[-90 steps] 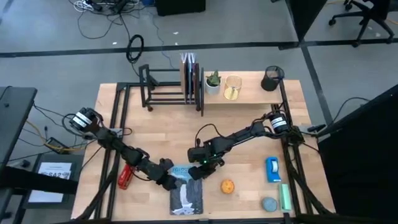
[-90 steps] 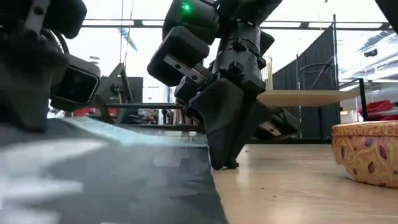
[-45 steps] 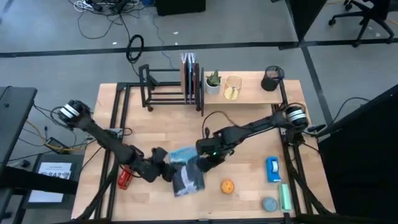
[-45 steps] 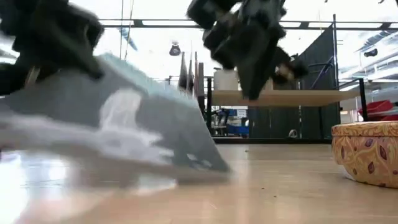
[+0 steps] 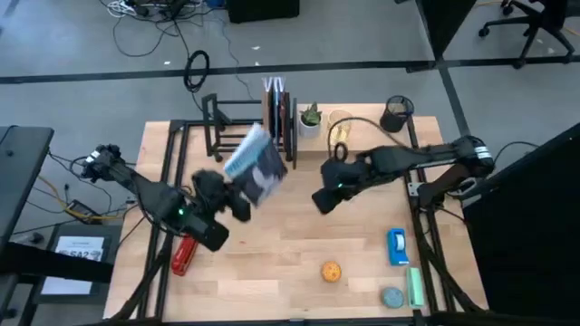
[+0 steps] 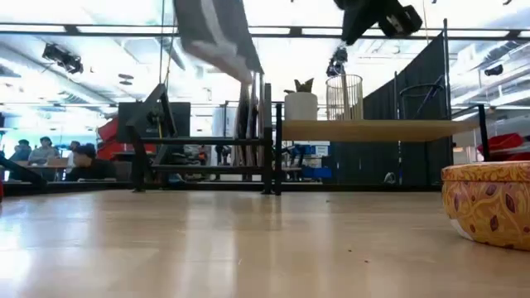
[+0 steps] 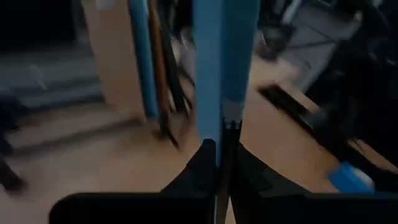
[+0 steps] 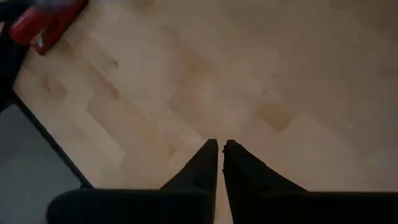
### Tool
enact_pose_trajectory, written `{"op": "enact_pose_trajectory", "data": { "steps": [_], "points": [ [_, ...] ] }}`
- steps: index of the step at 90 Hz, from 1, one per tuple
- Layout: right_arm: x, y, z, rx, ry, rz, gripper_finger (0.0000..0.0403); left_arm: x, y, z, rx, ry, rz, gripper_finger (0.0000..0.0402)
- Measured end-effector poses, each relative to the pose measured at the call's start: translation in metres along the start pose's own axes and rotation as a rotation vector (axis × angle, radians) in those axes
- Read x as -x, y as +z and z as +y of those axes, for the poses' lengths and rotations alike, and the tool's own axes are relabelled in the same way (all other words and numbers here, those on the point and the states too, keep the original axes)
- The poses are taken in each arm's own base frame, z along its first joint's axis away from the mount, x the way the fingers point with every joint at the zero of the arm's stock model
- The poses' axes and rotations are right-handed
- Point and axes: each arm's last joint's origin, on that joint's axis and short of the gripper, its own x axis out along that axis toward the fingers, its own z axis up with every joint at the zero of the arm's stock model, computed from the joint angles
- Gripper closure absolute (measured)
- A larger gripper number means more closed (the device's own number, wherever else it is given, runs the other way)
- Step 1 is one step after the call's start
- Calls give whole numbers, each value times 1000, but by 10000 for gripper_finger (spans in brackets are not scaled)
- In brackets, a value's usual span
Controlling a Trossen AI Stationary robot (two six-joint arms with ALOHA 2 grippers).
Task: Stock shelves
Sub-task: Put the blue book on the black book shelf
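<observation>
High view, left end effector point(image 5: 237, 201) clamped on book point(image 5: 256, 164); rack point(image 5: 227, 136) holding upright books point(image 5: 276, 113); right end effector point(image 5: 323, 200) together

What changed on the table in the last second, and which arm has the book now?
The left gripper, shut on the book, lifted it off the table's near edge and carried it toward the black rack. The right gripper, which was at the book, let go, pulled away and is shut. The plant pot, wire cup and round orange box stayed put.
</observation>
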Motion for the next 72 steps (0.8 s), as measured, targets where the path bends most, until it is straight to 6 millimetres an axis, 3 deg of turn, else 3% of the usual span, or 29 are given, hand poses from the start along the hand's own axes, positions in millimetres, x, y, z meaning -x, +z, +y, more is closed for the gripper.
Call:
{"op": "enact_pose_trajectory", "data": {
  "steps": [25, 42, 59, 72],
  "points": [
    [20, 16, -19, 127, 6, -61, 403, -24, 84, 11, -110, 283, -317, 402],
    [22, 23, -25, 212, 20, -40, 403, -56, 132, 35, -75, 481, -337, 401],
    [23, 24, -26, 280, 44, -20, 402, -103, 154, 57, 100, 409, -155, 401],
    [23, 23, -26, 320, 55, -9, 402, -140, 149, 72, 178, 470, -47, 401]
  ]
}}
